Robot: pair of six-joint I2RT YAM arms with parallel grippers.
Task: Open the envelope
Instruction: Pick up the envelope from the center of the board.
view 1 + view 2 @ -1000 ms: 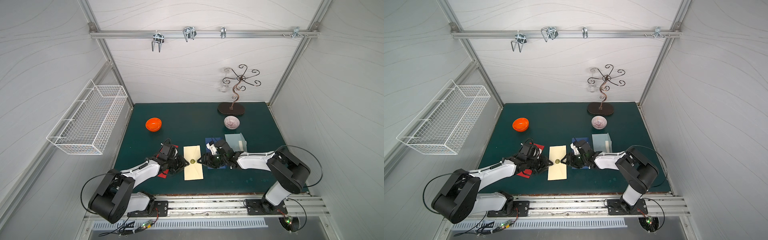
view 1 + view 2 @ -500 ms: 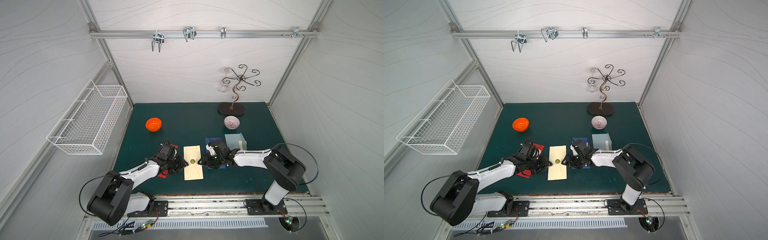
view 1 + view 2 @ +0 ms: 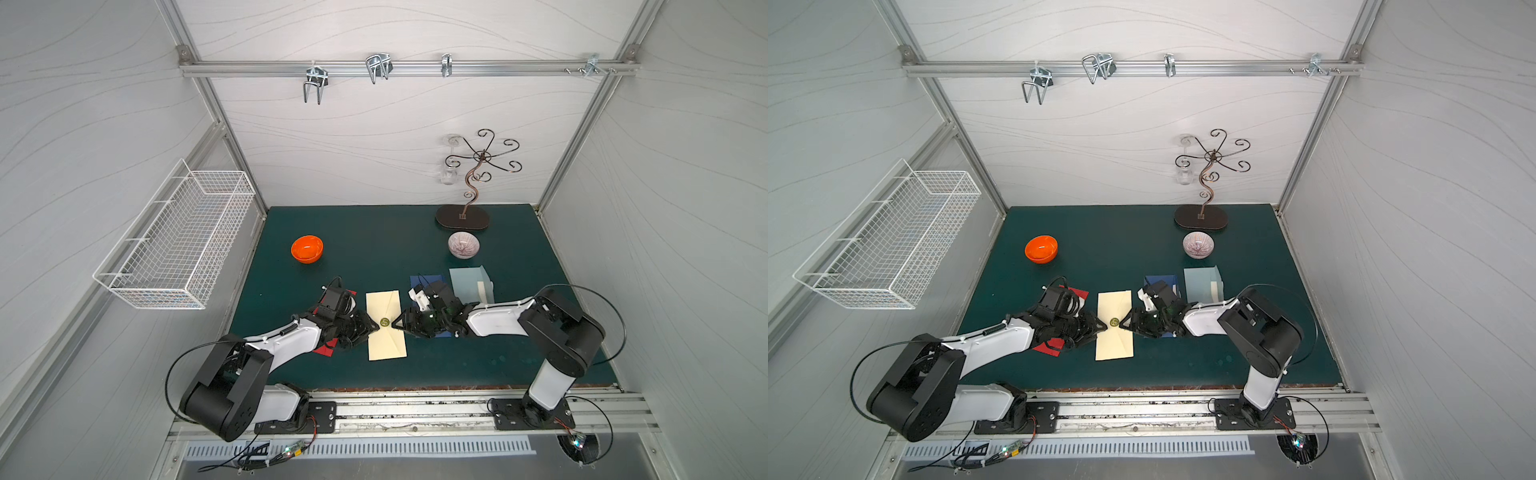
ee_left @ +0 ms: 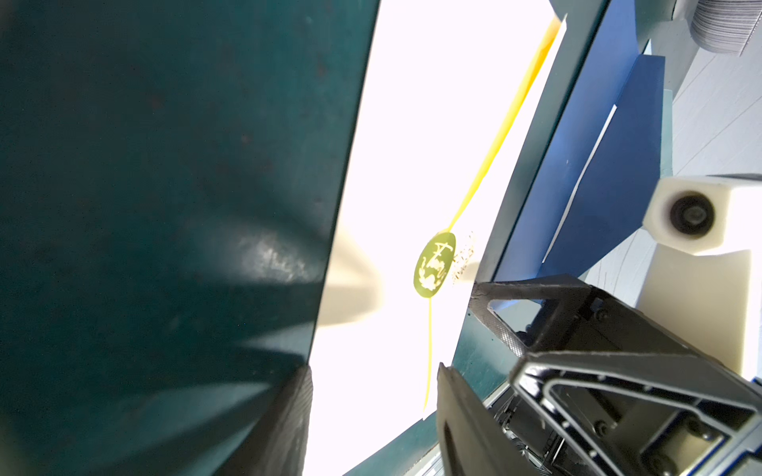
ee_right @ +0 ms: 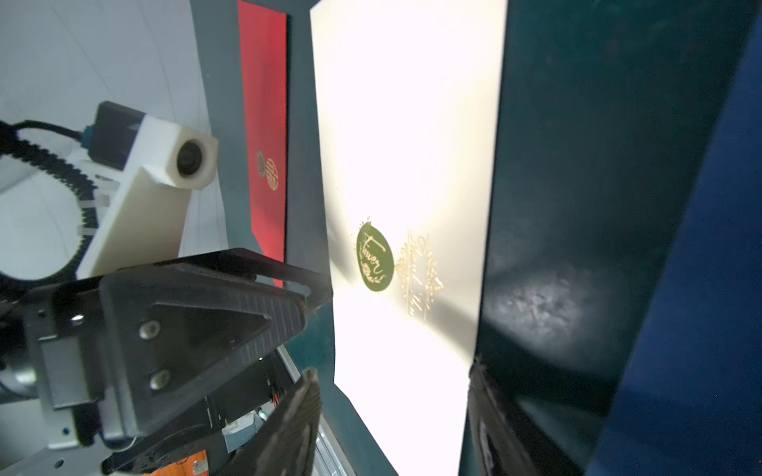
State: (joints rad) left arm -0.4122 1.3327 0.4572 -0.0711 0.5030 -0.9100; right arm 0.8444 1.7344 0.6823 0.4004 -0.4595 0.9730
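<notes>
The cream paper envelope (image 3: 384, 347), flat on the green worktop (image 3: 374, 249) between left pincer (image 3: 376, 327) and right pincer (image 3: 395, 325), both parted and empty, appears light and limp: grip the flap edge (image 4: 493, 140) beside the round green seal (image 3: 385, 322).

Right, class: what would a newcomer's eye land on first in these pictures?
A cream envelope with a green seal lies in the middle of the mat. The left fingers and right fingers, both open, point at the seal from either side. Farther back on the left, an orange bowl stands out.
</notes>
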